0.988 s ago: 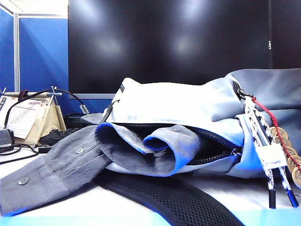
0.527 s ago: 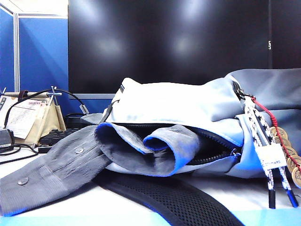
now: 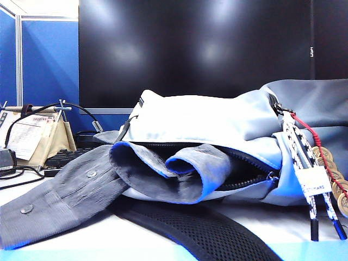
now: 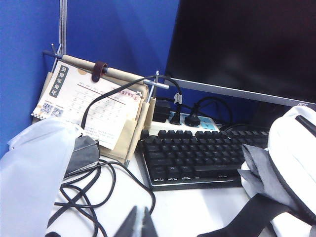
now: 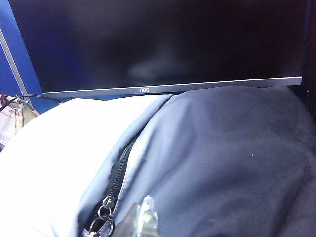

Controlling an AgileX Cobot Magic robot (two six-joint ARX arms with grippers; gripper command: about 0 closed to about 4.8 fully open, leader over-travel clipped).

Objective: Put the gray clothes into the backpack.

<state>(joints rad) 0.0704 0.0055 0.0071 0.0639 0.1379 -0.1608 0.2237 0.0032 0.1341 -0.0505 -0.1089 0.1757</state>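
- Gray clothes point(image 3: 163, 171) — we count one shirt, its body bunched in the mouth of the backpack, with one long sleeve trailing out onto the table toward the left of the exterior view.
- On that sleeve we count two small gray buttons point(image 3: 91, 174), one at the cuff end and one farther up.
- We see one backpack point(image 3: 217, 122), pale gray-white, lying on its side with its black zipper open around the shirt; one black mesh strap point(image 3: 201, 231) runs along the table in front of it.
- From the bag's right side hang one red cord point(image 3: 312, 138), a black-and-white patterned cord with a white tag, and a stack of brass coins point(image 3: 340, 190) — their number we cannot tell.
- Behind stands one black monitor point(image 3: 196, 49); one black keyboard point(image 4: 197, 155) lies before it in the left wrist view, beside one desk calendar point(image 4: 94, 106) and a tangle of black cables.
- Our left gripper point(image 4: 139, 224) hangs above the table near the cables, its fingertips pressed together and empty.
- Our right gripper point(image 5: 143, 217) hovers over the backpack's top beside a zipper pull point(image 5: 104, 212), fingers together, holding nothing.
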